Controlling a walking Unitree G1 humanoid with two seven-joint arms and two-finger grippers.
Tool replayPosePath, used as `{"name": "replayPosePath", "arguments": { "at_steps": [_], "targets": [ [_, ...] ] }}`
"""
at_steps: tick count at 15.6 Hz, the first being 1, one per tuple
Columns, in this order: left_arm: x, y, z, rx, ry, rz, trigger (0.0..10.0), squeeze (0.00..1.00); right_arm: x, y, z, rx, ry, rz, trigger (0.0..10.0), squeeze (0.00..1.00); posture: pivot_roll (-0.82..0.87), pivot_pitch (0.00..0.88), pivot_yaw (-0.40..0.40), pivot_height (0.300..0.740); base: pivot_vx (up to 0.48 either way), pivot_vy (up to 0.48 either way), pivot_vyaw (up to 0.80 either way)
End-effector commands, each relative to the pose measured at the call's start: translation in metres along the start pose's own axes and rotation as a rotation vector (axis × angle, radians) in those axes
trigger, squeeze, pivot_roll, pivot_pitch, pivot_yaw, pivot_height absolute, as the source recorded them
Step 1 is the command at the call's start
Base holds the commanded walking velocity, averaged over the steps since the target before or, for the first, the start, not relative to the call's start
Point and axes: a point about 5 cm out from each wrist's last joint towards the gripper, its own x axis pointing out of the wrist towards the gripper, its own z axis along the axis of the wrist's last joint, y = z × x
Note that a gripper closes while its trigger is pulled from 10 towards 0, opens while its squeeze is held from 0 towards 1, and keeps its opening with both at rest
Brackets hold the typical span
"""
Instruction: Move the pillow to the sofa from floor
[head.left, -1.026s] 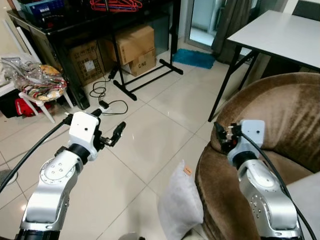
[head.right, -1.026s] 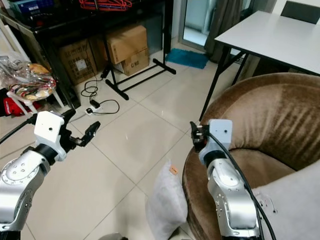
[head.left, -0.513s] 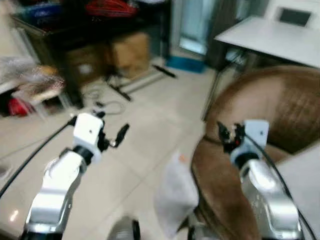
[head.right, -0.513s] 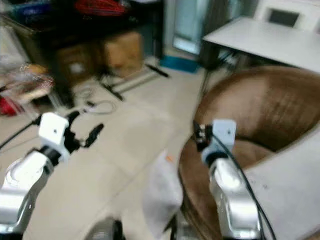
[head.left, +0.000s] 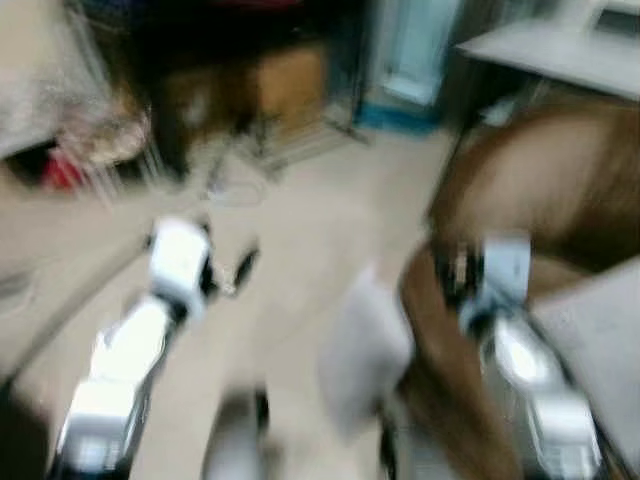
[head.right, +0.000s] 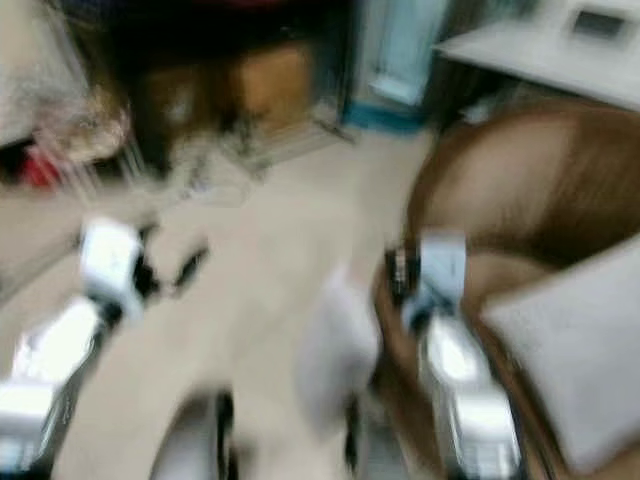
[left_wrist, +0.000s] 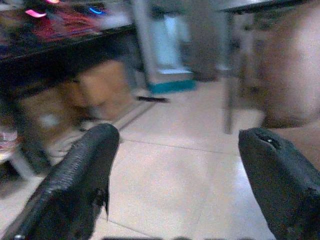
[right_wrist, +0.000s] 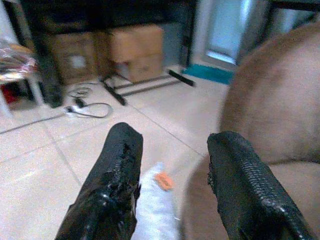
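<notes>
Since the earlier frames the camera has swung; both arms have moved lower. Pillow stands on the floor against the sofa edge. Left gripper and right gripper: jaws open, empty.

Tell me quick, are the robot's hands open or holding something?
Left gripper: open, holding nothing, over bare floor.
Right gripper: open, holding nothing, above the edge of the sofa.
</notes>
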Motion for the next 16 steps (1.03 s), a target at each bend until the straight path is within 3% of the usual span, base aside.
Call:
{"name": "replayPosePath", "arguments": {
  "at_steps": [1, 10, 16],
  "targets": [
    [0.0016, 0.0027, 0.0014, 0.003, 0.004, 0.000, 10.0, 0.00, -0.0014, 0.0038, -0.0041, 0.004, 0.018, 0.008, 10.0, 0.00, -0.05, 0.000, 0.015, 0.580, 0.000, 0.000, 0.00],
    [0.0020, 0.0004, 0.0022, -0.012, -0.005, -0.014, 10.0, 0.00, -0.0003, 0.0082, -0.0078, -0.066, 0.056, 0.024, 10.0, 0.00, -0.05, 0.000, 0.009, 0.580, 0.319, 0.000, 0.05],
    [0.0030, 0.0014, 0.0026, -0.008, -0.004, -0.020, 10.0, 0.00, -0.0007, 0.0118, -0.0100, -0.063, 0.067, 0.058, 10.0, 0.00, -0.05, 0.000, 0.013, 0.580, 0.318, 0.000, 0.08]
  ]
}}
